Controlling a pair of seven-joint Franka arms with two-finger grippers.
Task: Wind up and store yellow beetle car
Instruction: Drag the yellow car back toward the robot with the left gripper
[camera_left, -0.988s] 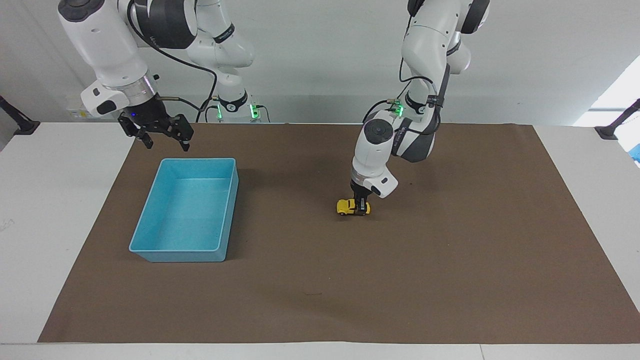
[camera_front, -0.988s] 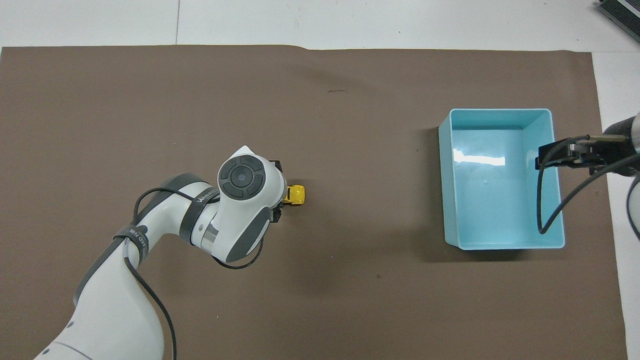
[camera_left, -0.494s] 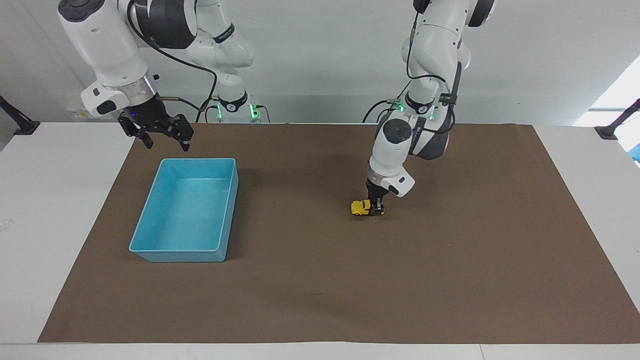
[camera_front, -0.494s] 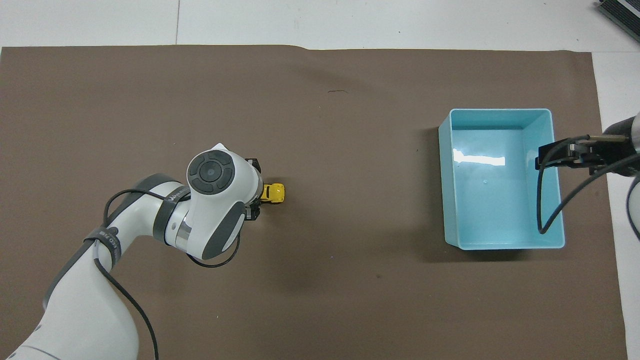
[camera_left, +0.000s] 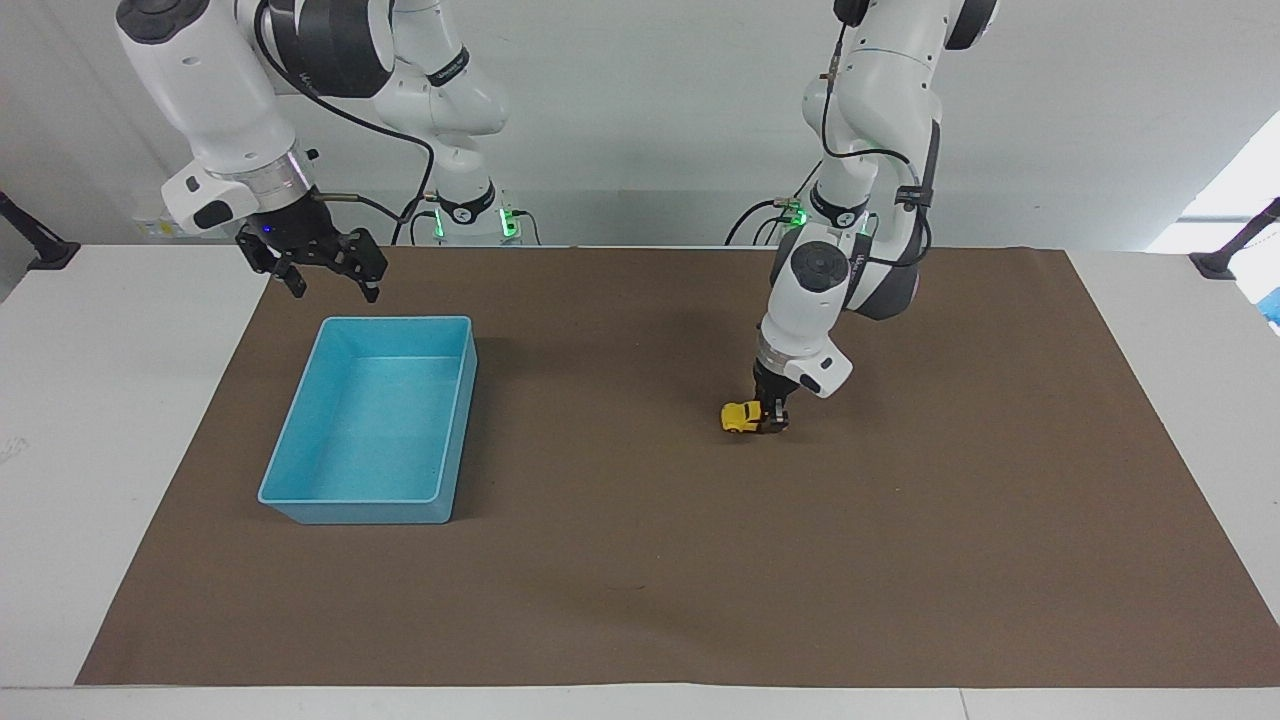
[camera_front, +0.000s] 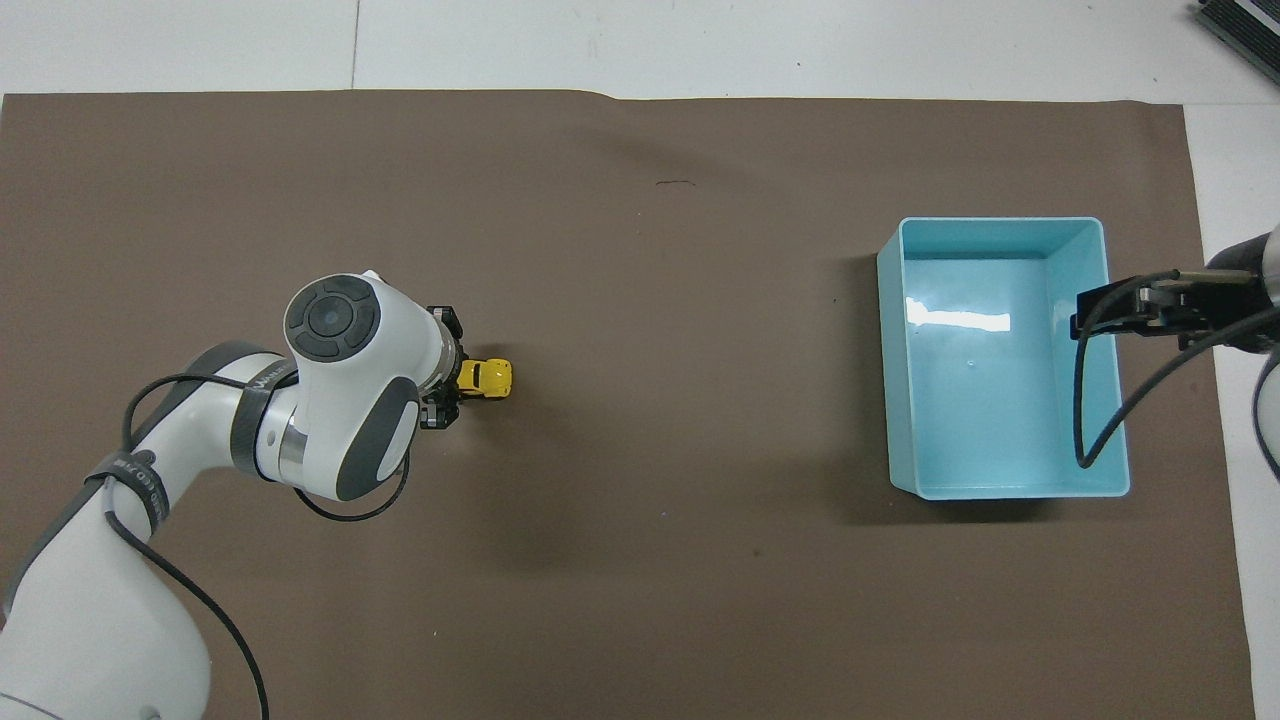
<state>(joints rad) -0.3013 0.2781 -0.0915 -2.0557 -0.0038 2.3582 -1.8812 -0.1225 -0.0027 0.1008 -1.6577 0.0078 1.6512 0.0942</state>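
Blue bin (camera_left: 300, 505) (camera_front: 1000, 227) on brown mat (camera_left: 640, 580) (camera_front: 640, 250), toward right arm's end; white table (camera_left: 100, 450) (camera_front: 700, 45) beneath.

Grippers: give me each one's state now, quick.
Left end effector: shut on the car, down on the mat.
Right end effector: open, holding nothing, waiting above the bin.
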